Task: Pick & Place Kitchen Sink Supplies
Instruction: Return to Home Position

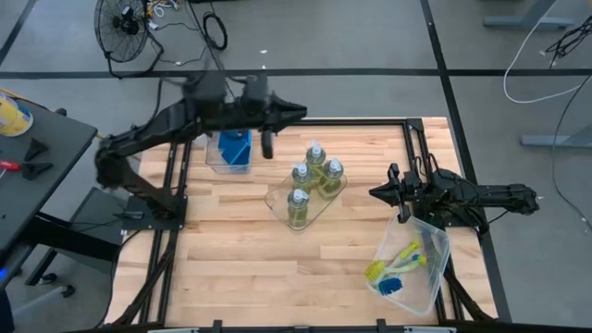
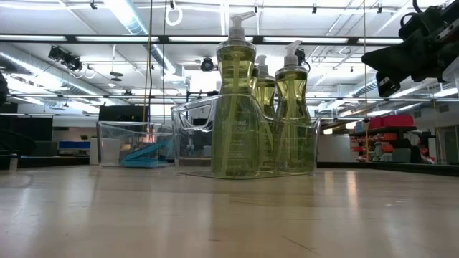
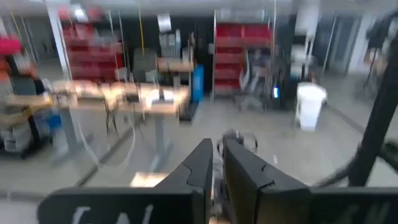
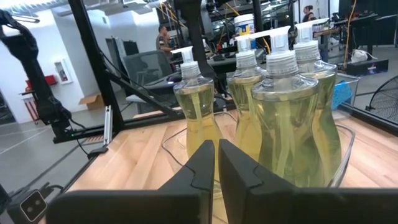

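Several clear bottles of yellow-green liquid [image 1: 313, 180] [image 2: 247, 107] [image 4: 273, 118] stand upright in a clear flat tray [image 1: 277, 199] at mid-table. Blue sponges [image 1: 231, 148] [image 2: 147, 154] lie in a clear bin at the far left. Yellow-green and blue brushes [image 1: 398, 264] lie in a clear bin [image 1: 435, 245] at the near right. My left gripper [image 1: 301, 113] [image 3: 217, 165] hangs high over the table's far edge, pointing level toward the right, slightly open with nothing between its fingers. My right gripper [image 1: 375, 193] [image 4: 216, 155] rests at the right, pointing at the bottles, shut and holding nothing.
A black frame [image 1: 416, 148] runs round the wooden table top. A fan [image 1: 125, 23] and cables lie on the floor beyond the far edge. A dark side table [image 1: 37, 157] stands at the left. Bare wood lies at the near left [image 1: 240, 268].
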`<action>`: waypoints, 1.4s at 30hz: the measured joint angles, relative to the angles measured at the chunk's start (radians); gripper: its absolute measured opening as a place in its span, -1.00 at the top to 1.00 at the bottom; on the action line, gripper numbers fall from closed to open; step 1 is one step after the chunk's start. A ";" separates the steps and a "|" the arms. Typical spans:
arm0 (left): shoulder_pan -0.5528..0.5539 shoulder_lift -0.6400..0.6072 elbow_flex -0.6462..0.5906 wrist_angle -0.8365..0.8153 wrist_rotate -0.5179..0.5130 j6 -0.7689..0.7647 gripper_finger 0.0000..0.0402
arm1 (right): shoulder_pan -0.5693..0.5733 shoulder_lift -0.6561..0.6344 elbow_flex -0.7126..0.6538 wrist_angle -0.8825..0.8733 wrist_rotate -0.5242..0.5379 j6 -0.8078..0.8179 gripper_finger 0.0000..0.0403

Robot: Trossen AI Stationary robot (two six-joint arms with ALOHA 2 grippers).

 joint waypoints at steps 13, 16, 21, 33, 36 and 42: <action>-0.036 -0.329 -0.644 0.427 -0.011 0.000 0.77 | 0.000 0.000 0.000 -0.001 -0.001 0.000 0.87; -0.036 -0.382 -0.758 0.484 -0.011 0.000 0.77 | 0.000 0.000 0.000 0.000 -0.001 0.000 0.87; -0.036 -0.485 -0.946 0.626 -0.016 0.000 0.77 | 0.000 0.000 0.000 -0.001 -0.001 0.000 0.87; -0.143 -0.718 -1.236 0.699 -0.120 0.000 0.77 | 0.000 0.000 0.000 0.000 -0.001 0.000 0.87; -0.155 -0.792 -1.304 0.700 -0.087 0.001 0.77 | 0.000 0.000 0.000 0.000 -0.001 0.000 0.87; -0.172 -0.928 -1.435 0.699 -0.033 0.001 0.77 | 0.000 0.000 0.000 0.000 -0.001 0.000 0.87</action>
